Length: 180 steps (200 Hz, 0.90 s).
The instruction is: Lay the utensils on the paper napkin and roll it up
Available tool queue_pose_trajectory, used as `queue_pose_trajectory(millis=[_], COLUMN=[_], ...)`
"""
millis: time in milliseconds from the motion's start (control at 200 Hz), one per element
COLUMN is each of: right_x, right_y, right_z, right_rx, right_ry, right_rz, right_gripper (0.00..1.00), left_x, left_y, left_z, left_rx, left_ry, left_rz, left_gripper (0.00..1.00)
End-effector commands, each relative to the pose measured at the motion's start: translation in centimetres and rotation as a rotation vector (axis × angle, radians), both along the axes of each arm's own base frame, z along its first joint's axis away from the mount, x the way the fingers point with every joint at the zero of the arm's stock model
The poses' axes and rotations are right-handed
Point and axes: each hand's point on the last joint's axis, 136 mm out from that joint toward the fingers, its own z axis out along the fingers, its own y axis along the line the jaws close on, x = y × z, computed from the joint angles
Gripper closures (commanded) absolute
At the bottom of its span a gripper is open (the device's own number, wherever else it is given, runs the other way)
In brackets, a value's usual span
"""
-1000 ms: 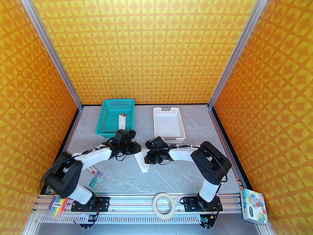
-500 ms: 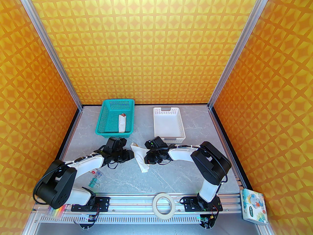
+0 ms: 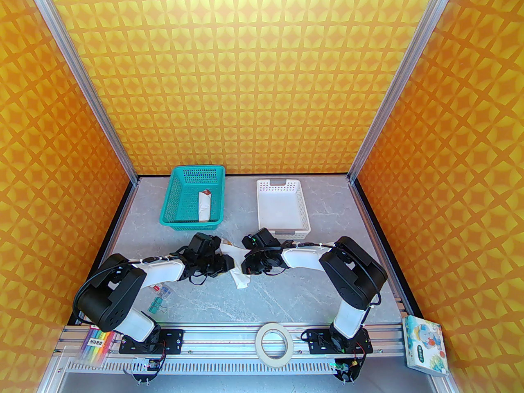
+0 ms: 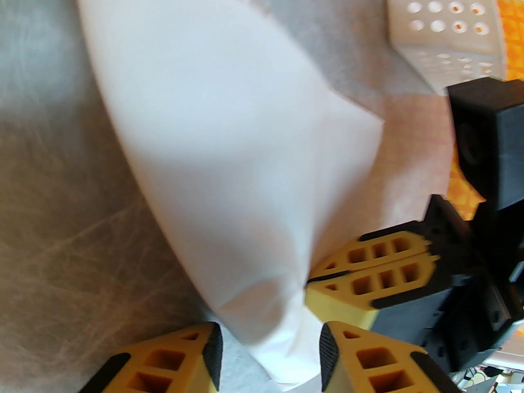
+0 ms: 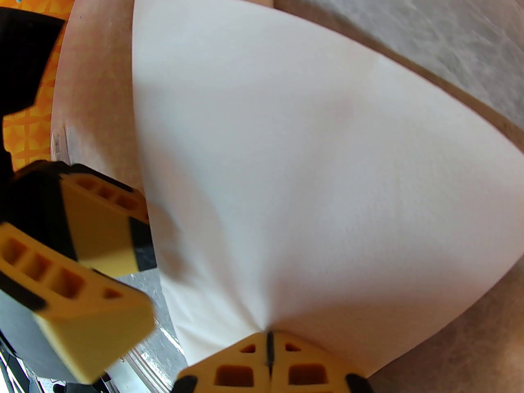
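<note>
One white paper napkin (image 3: pixel 238 277) lies mid-worktop (image 3: pixel 294 297), loosely rolled into a long slanting bundle. Its near end tapers to a point and its far end leans to the left. At that far end a small tan wooden tip (image 3: pixel 226 242) pokes out, too small to tell whether it is spoon or fork.

The right tool (image 5: pixel 268 340) is clenched on the napkin's edge. Its two yellow fingers are pressed flat together, and the paper puckers where they bite. The left tool (image 4: pixel 269 336) is released: its fingers stand parted on either side of a narrow part of the roll, and the paper passes between them unpinched. Seen from above, the two tools face each other across the napkin, left against its left side and right against its right.

Just behind the left tool stands a teal basket (image 3: pixel 174 203). A white roll with a red-brown tip (image 3: pixel 204 209) lies inside it, along the right wall. A white basket (image 3: pixel 282 207) stands to its right, behind the right tool and apart from the teal one.

Nearer, beside the left arm, a few teal binder clips (image 3: pixel 157 304) rest on the grey surface. Along the aluminium rail at the near edge sit three more things — a ring of tape (image 3: pixel 274 359) between the arm bases, a rainbow-striped pack (image 3: pixel 96 344) at the left corner and a cartoon-printed box (image 3: pixel 423 344) at the right. Orange patterned walls (image 3: pixel 262 76) close in the back and both sides.
</note>
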Motion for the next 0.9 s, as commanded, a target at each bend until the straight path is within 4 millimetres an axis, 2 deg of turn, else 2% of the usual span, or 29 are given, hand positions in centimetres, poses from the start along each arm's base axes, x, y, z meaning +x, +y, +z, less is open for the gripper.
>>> queue_pose_trajectory(millis=[0, 340, 560, 895], right_x=[-3.5, -3.7, -3.9, -3.8], right_y=[-6.0, -6.1, -5.9, -5.5], right_z=[-5.8, -6.1, -6.3, -6.6], right_rx=[-0.303, -0.304, -0.287, -0.262], right_ry=[0.123, 0.13, 0.139, 0.142], right_rz=[-0.03, -0.031, -0.027, -0.029], right_gripper=[1.0, 1.0, 1.0, 1.0], left_x=[0.2, -0.1, -0.5, -0.2], left_y=[0.3, -1.2, -2.1, -2.3], left_z=[-0.6, -0.8, -1.7, -2.0], left_rx=[0.044, 0.04, 0.053, 0.079], left_ry=[0.019, 0.072, 0.119, 0.126], left_rz=[0.027, -0.002, -0.014, 0.004], left_gripper=[0.54, 0.56, 0.57, 0.62])
